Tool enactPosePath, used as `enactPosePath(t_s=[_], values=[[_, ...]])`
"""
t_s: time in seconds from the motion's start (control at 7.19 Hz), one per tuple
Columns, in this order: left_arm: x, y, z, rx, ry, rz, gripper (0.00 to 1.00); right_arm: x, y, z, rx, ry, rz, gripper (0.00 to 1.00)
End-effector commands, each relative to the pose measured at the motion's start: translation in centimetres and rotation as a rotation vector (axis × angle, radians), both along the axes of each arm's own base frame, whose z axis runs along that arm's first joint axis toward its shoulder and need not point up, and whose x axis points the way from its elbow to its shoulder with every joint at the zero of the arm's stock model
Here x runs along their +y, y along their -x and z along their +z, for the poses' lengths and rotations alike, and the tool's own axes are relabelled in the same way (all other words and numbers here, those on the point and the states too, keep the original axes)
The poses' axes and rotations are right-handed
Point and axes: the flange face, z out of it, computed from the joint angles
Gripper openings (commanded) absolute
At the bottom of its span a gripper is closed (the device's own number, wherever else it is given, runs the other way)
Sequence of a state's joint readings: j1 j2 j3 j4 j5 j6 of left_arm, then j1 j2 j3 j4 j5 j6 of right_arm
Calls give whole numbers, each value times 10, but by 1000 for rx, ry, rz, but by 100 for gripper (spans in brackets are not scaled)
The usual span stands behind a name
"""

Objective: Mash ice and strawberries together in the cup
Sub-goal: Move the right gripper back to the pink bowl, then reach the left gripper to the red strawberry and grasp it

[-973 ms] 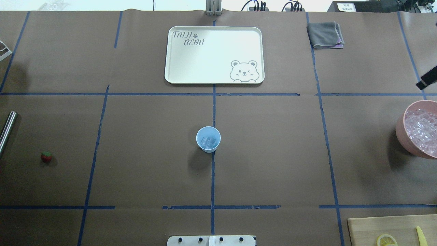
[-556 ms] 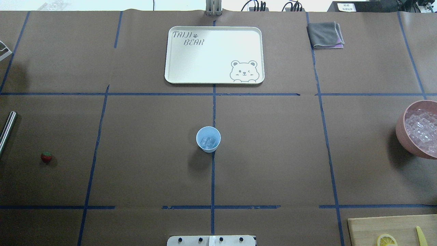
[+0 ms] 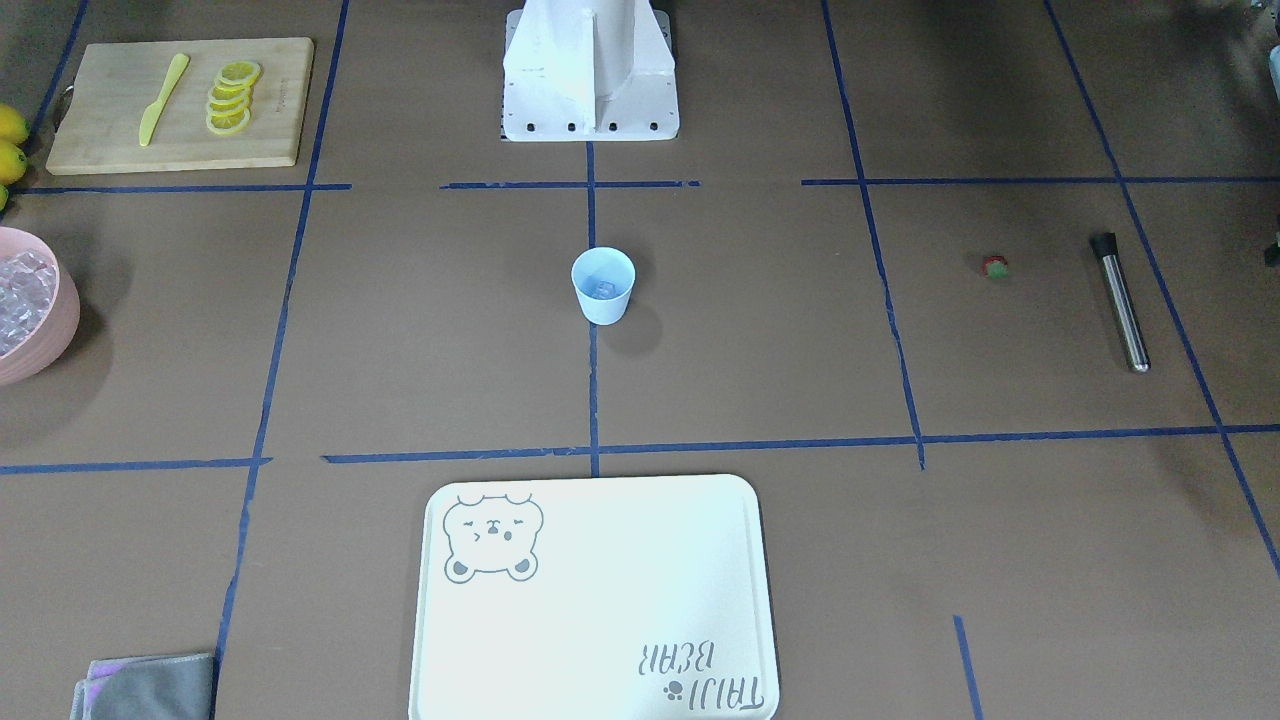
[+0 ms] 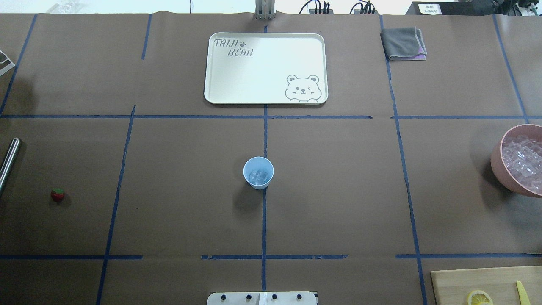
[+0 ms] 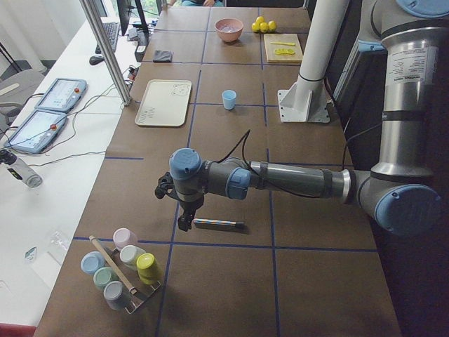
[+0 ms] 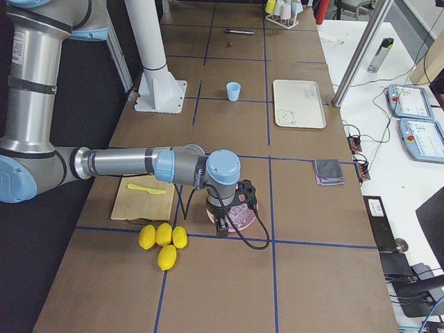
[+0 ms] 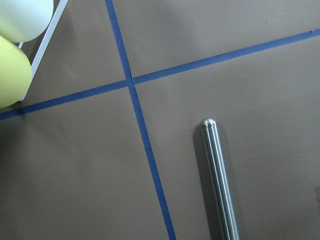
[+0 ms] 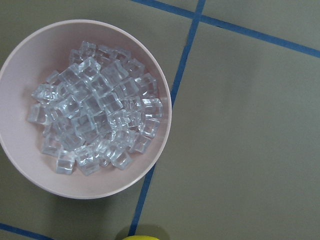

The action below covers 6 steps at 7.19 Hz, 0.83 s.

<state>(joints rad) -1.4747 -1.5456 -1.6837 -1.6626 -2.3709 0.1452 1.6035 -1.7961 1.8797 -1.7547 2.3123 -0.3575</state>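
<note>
The cup (image 4: 258, 172) at table centre holds ice (image 4: 258, 176); the strawberry (image 4: 57, 194) lies well apart, nearer the left gripper (image 5: 183, 223) than the right gripper (image 6: 222, 227) (fingers of both: cannot tell). Straddle the berry squarely, close gently

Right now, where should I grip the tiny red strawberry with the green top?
Probably across the body of the tiny red strawberry, straight down from above: it sits low and rounded on the brown table, well apart from the steel rod.

Lighting's coming across bright and even, the cup (image 4: 258, 172) is throwing a soft blurry shadow beside it, and the tray (image 4: 266, 67) is glaring a bit.
</note>
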Motion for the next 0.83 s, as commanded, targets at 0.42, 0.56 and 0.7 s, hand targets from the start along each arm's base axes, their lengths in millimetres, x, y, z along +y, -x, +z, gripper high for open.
enactPosePath(t_s=[0.42, 0.56, 0.7], values=[[-7, -26, -32, 15, -55, 44, 100, 1, -2, 3, 0, 15, 23, 98], [-6, -38, -41, 23, 1, -4, 100, 1, -2, 2, 0, 12, 23, 98], [2, -68, -65, 40, 37, -46, 100, 1, -2, 2, 0, 14, 23, 98]])
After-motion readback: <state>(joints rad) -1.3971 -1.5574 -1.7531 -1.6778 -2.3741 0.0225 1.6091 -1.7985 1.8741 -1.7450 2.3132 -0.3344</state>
